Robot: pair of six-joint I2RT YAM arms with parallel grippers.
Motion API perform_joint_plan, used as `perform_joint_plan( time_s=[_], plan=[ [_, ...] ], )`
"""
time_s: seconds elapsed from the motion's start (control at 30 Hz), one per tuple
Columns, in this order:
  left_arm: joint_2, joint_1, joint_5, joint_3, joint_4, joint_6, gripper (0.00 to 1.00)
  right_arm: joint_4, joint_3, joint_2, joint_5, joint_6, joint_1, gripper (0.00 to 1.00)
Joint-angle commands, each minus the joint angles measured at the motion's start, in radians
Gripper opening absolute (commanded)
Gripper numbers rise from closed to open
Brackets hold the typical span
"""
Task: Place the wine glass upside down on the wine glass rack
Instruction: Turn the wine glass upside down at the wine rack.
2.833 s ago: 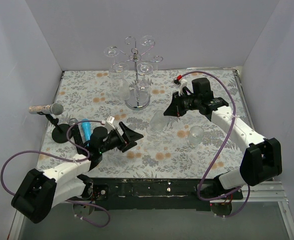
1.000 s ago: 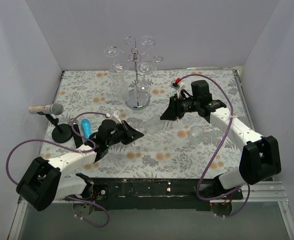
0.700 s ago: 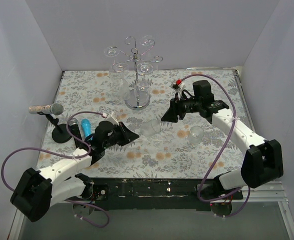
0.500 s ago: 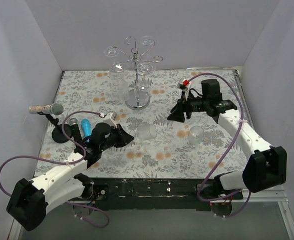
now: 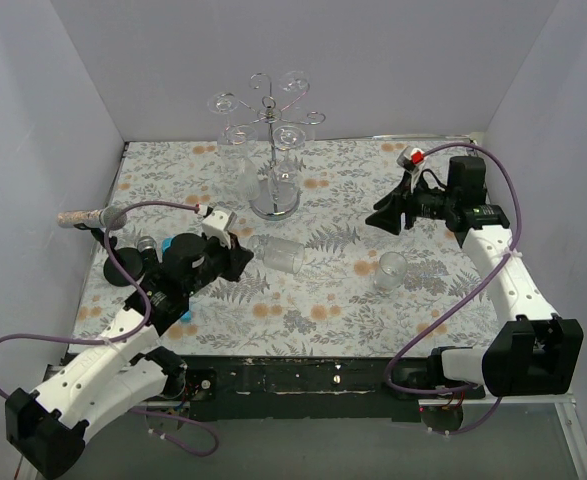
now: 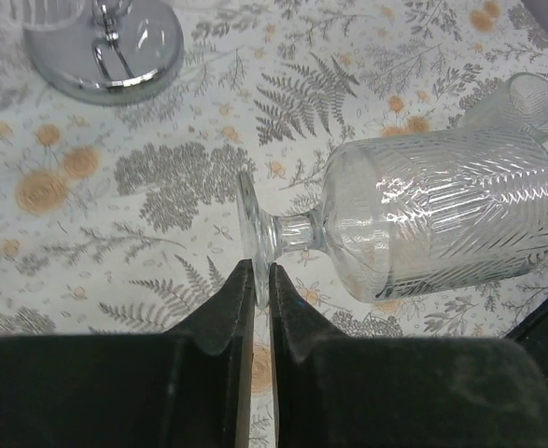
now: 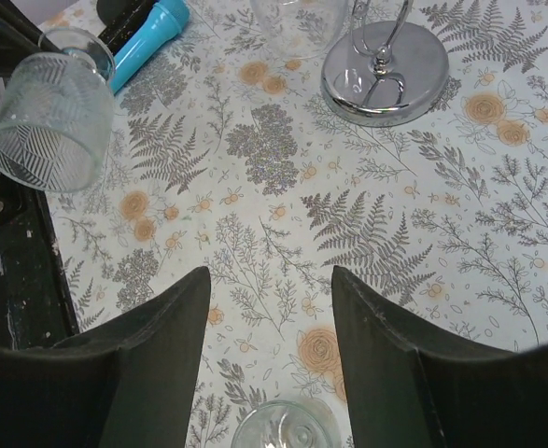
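Well, at the far left a microphone sits near the edge of the flowered desk. Next comes the left pincer, its fingers pressed together on the rim of the foot of the wine glass. The glass is turned on its side, bowl pointing right, well above the cloth; the bowl does not touch it. Beyond it, toward the back wall, stands the wine glass rack, apparently with several hanging glasses on its curled arms. Further right a second glass stands upright on the desk. At the right, the right pincer hovers with fingers apart, holding nothing.
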Motion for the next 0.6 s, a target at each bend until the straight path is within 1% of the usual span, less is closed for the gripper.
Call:
perform_joint_plan(
  time_s=[0.0,0.1,0.27,0.43,0.57],
  plan=[
    [-0.018,-0.009,-0.013,0.125,0.033,0.216,0.00,0.021,-0.009,-0.033,-0.062,-0.019,-0.028,0.62],
    [-0.008,-0.015,-0.010,0.171,0.022,0.311,0.00,0.002,0.001,-0.033,-0.112,-0.043,-0.028,0.62],
    [-0.005,-0.035,-0.002,0.213,0.013,0.466,0.00,-0.085,0.075,-0.002,-0.190,-0.112,-0.028,0.62],
    [0.010,-0.079,-0.002,0.234,0.019,0.615,0.00,-0.179,0.161,0.036,-0.198,-0.160,-0.015,0.62],
    [0.019,-0.148,-0.051,0.224,0.068,0.730,0.00,-0.234,0.218,0.059,-0.210,-0.172,0.003,0.62]
  ],
)
